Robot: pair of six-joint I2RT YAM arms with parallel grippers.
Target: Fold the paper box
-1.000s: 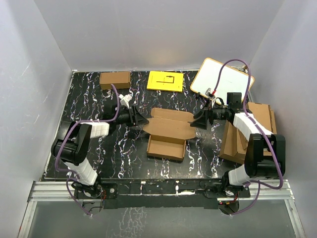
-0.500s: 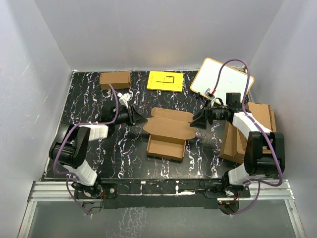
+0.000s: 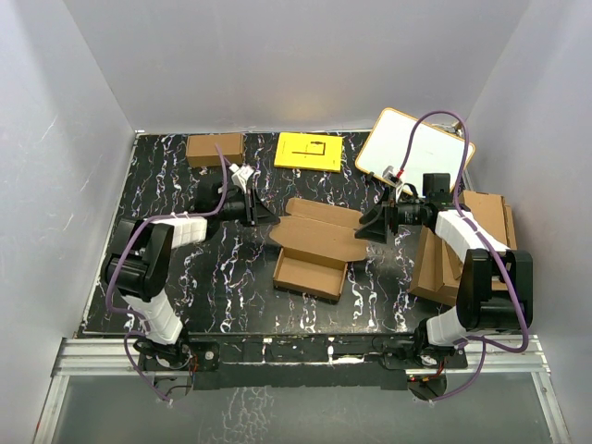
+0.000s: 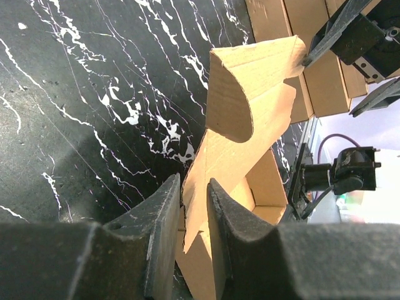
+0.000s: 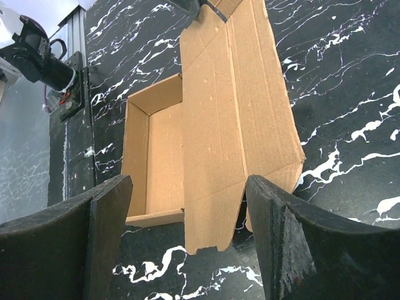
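Left hand (image 4: 192, 194) on creased paper box (image 4: 232, 103)

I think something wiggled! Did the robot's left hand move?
Yes. The left hand, closing on the brown cardboard paper box, moved back toward the small brown carton.

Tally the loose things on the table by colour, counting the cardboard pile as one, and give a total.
Brown: 3 (paper box, smaller carton, pile of cardboard sheets)
Yellow: 1 (yellow sheet)
White: 1 (whiteboard)
Total: 5
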